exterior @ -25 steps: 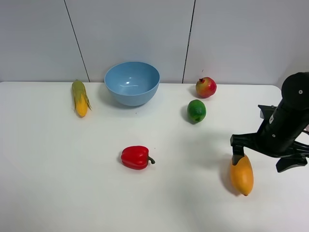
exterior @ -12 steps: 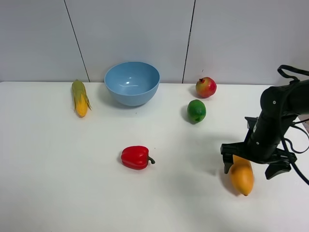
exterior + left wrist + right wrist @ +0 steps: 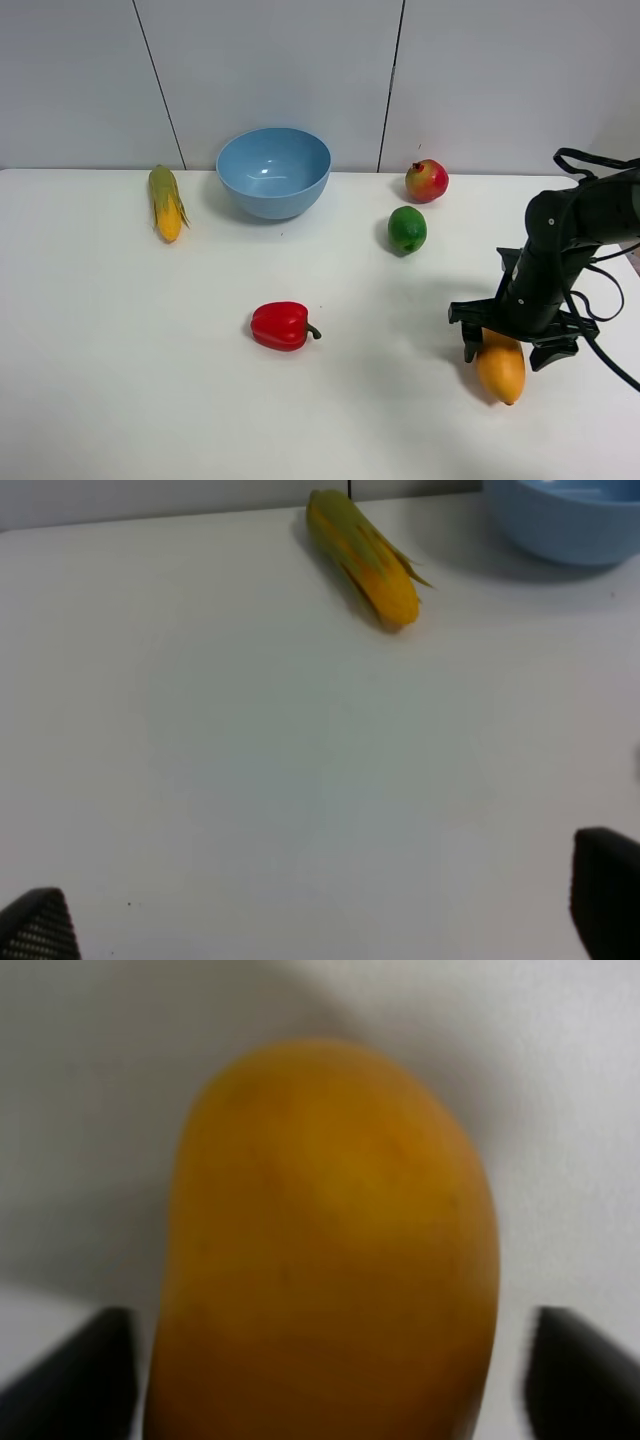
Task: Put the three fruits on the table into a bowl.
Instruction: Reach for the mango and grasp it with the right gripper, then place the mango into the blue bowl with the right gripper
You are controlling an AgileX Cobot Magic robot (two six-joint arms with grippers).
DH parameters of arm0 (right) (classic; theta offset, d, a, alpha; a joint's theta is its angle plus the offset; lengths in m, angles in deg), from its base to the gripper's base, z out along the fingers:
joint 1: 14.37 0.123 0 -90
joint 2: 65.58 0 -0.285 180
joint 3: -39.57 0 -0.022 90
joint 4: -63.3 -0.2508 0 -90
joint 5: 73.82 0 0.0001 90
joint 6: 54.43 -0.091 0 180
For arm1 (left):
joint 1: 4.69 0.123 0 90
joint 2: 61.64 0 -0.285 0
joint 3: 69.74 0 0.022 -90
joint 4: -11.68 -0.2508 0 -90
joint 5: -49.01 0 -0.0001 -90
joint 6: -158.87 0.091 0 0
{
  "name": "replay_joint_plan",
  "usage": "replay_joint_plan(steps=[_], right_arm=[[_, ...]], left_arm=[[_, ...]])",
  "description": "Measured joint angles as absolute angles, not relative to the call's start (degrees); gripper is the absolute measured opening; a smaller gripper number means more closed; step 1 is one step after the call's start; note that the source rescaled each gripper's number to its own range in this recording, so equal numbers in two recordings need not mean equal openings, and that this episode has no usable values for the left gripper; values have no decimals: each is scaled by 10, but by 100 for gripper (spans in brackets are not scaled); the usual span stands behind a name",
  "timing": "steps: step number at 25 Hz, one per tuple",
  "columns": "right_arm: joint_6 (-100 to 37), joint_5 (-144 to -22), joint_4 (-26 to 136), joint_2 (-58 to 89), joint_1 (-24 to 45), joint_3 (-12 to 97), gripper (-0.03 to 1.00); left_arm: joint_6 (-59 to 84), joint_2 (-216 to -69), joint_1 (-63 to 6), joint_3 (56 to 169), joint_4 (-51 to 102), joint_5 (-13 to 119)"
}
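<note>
The orange-yellow mango (image 3: 501, 368) lies on the white table (image 3: 120, 380) at the front right. My right gripper (image 3: 506, 345) is closing and low over the mango's near end, one finger on each side. In the right wrist view the mango (image 3: 325, 1250) fills the frame between the two dark fingertips (image 3: 80, 1370). The red-and-yellow apple-like fruit (image 3: 426, 181) and the green lime (image 3: 407, 229) rest at the back right. The light-blue bowl (image 3: 273, 172) stands at the back centre; its rim shows in the left wrist view (image 3: 565, 525). My left gripper (image 3: 320, 920) is open over bare table, outside the high view.
A corn cob (image 3: 166, 202) lies left of the bowl and shows in the left wrist view (image 3: 362, 556). A red bell pepper (image 3: 281, 325) lies at the middle front. A grey wall stands behind the table's far edge.
My right arm has swung left and come down, so its closing fingers now straddle the mango's end. The mango and the other objects have not moved.
</note>
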State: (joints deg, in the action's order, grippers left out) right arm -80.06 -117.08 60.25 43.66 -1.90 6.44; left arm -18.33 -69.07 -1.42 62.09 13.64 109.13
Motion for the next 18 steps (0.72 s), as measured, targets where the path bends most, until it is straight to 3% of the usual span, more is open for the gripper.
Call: replay_joint_plan(steps=[1,2,10,18], right_arm=[[-801,-1169,602,437,-19,64,0],[-801,-1169,602,437,-19,64,4],[-775,-1194,584,424,-15,76,3],[-606,-1239,521,298,51,212,3]], left_arm=[[-183,-691,-14,621,136,1091],[-183,-691,-14,621,136,1091],[-183,-691,-14,621,136,1091],[-183,-691,-14,621,136,1091]])
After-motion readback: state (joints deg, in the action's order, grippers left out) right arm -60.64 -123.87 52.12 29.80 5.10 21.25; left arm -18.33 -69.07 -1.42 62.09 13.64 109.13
